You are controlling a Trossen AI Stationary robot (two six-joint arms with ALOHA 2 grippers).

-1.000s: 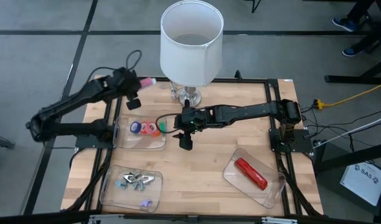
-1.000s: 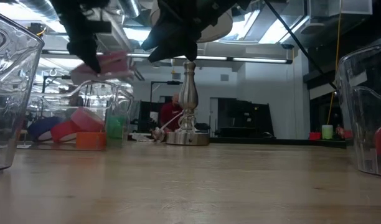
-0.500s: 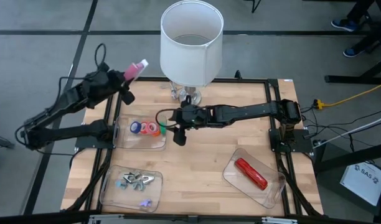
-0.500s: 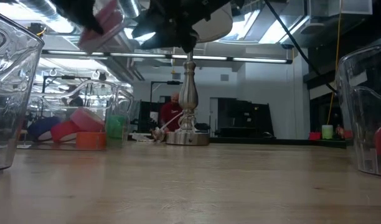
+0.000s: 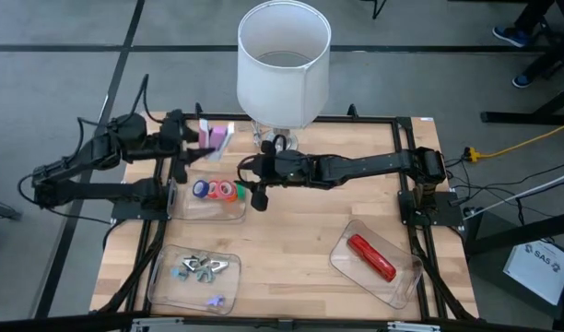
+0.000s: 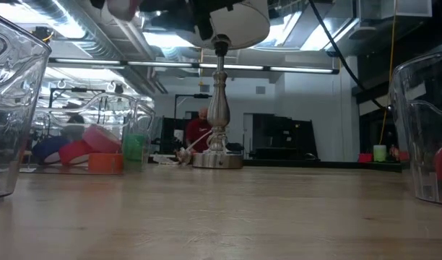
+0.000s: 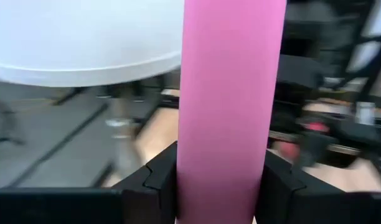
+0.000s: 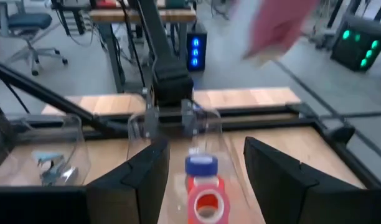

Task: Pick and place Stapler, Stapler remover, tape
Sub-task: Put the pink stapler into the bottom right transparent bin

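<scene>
The left claw (image 5: 201, 136) is clamping a pink object (image 7: 231, 99) up in the air. The right claw (image 5: 257, 196), fingers apart, is hovering beside the tray (image 5: 185, 210), rolls (image 5: 219, 190) lying just past it.
</scene>
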